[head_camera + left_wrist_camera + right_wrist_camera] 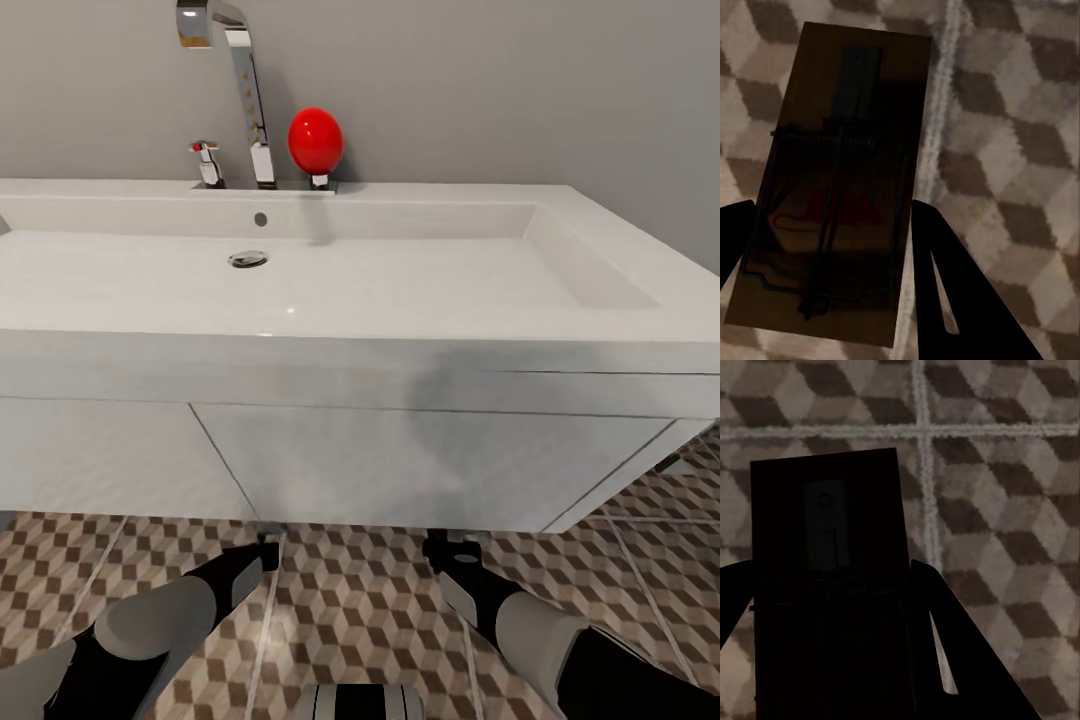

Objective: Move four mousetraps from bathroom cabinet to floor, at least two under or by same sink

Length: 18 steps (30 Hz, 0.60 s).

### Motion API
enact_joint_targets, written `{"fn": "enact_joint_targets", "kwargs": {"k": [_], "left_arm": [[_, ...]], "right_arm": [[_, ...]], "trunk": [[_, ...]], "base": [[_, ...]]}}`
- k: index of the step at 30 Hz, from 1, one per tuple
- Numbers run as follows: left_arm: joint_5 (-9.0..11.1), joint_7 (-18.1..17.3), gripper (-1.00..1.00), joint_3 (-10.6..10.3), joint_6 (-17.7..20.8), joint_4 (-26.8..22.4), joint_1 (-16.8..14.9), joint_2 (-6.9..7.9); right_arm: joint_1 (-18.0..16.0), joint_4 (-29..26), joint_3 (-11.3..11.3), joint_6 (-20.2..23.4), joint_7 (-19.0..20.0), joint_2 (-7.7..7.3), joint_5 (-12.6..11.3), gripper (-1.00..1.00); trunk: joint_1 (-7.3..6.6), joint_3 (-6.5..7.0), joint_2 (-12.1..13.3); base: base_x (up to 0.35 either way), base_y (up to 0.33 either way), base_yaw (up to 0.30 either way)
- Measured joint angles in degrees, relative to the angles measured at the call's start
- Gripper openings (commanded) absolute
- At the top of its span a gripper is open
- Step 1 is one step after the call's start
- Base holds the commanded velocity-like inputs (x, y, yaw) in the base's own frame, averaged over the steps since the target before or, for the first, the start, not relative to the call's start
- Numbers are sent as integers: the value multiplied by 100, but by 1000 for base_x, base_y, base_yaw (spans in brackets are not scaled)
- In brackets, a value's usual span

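In the left wrist view a dark brown mousetrap [855, 112] with thin wire parts sits between the black fingers [945, 270] of my left gripper [831, 214], which is shut on its long edges over the cube-patterned bathroom floor [1012, 150]. My right gripper [825, 577] is likewise shut on a second, shadowed mousetrap [832, 510] above the floor [1005, 510]. In the head view both arms reach low under the front of the white bathroom sink [300, 350], left gripper [268, 545] and right gripper [447, 548] partly hidden by the vanity. Whether the traps touch the tiles I cannot tell. The cabinet is in view.
The white vanity unit [400, 460] hangs just above the tiles [360, 610], close over both wrists. A chrome faucet [245, 90] and a red rounded object [315, 140] stand at the sink's back edge against the grey wall. Patterned floor continues to the right [660, 520].
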Motion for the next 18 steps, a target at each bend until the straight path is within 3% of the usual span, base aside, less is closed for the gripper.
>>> {"fn": "enact_joint_targets", "kwargs": {"k": [6,18], "left_arm": [[0,3,-100,-59,-6,15,0,20],[-23,9,-100,-97,-2,11,20,29]], "right_arm": [[22,15,10,-9,3,-2,-11,-100],[52,41,-126,2,1,9,-22,-100]], "trunk": [[1,-1,0],[3,-2,0]], "base": [[204,0,0],[11,0,0]]}}
